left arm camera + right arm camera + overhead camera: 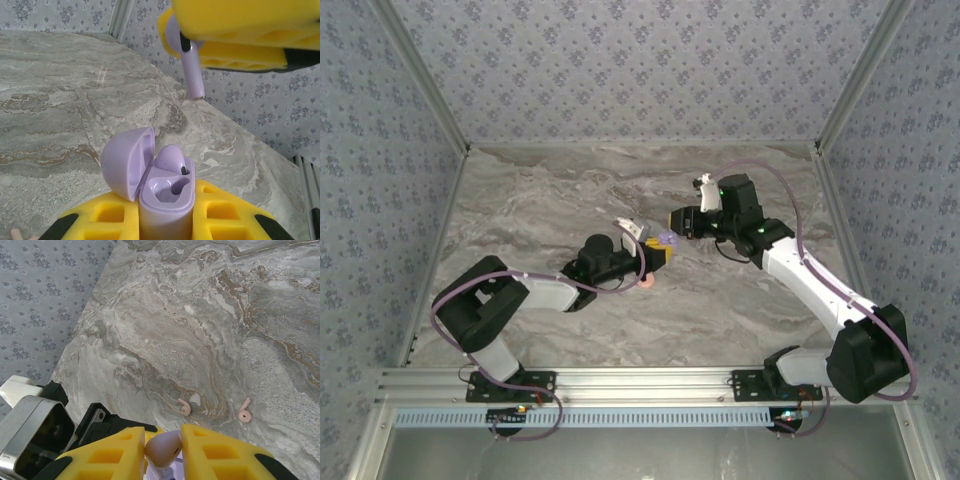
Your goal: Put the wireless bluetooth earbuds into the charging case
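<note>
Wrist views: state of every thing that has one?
lilac case: lid open, clamped upright in left fingers
seated earbud: in its slot; other slot empty
lilac earbud: pinched in right fingers, stem down, above case
pink earbuds: loose on table

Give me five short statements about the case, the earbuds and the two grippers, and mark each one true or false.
1. The left gripper holds a lilac case with its lid open. True.
2. The case is empty inside. False: a seated earbud already sits in it, beside an empty slot.
3. The right gripper pinches a lilac earbud. True.
4. That earbud already touches the case. False: it hangs above the case, apart from it, stem pointing down.
5. Two pink earbuds lie on the table. True.
</note>
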